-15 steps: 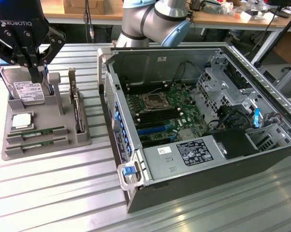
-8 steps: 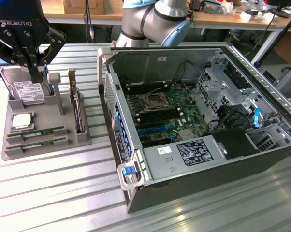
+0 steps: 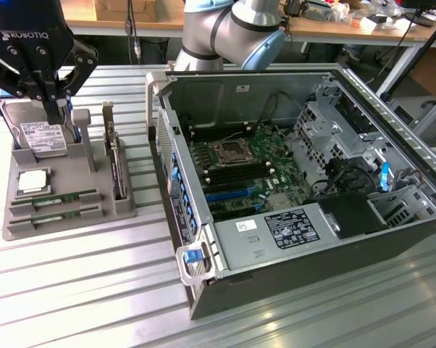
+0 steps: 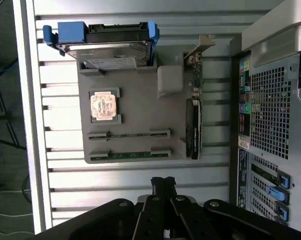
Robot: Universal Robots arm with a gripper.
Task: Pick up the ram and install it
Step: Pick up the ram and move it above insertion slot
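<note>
Two green ram sticks lie on edge in parallel slots of a grey tray (image 3: 124, 206): one ram (image 3: 55, 197) and a second ram (image 3: 56, 214) nearer the tray's front. The wrist view looks down on them, one ram (image 4: 129, 135) and the other ram (image 4: 133, 155) by the tray's (image 4: 140, 95) edge. My gripper (image 3: 59, 112) hangs above the tray's back, over the hard drive, fingers shut with nothing between them. Its closed fingertips (image 4: 163, 181) show apart from the tray. The motherboard (image 3: 240, 170) lies in the open computer case (image 3: 290, 254).
The tray also holds a silver hard drive (image 4: 108, 47) in a blue carrier, a CPU (image 4: 104, 106) and an upright card (image 3: 115, 163) with a metal bracket. The case's raised walls stand at the exterior view's right. Everything rests on a slatted metal table (image 3: 80, 290).
</note>
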